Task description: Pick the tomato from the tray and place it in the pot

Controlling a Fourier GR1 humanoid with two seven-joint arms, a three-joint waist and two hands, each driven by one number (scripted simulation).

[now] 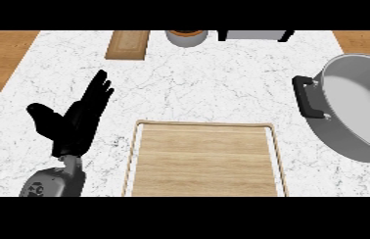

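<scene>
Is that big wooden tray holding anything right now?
Empty as far as the head view shows: the tray presents only bare wood grain inside its rim, with no tomato on it. Its near end runs out of view.

Only one arm shows. The left robot hand (72, 123) is matt black all over: a broad, flat palm, long slim fingers (98, 91) with blunt tips, and a thick thumb (42, 115) with a rounded end. Faint lighter edges mark the segments along the fingers. Below the palm a narrow grey wrist (70, 160) with a short ribbed section joins a wider, rounded grey forearm (51, 184). The forearm's smooth shell bears a small dark round marking near its lower end.
</scene>
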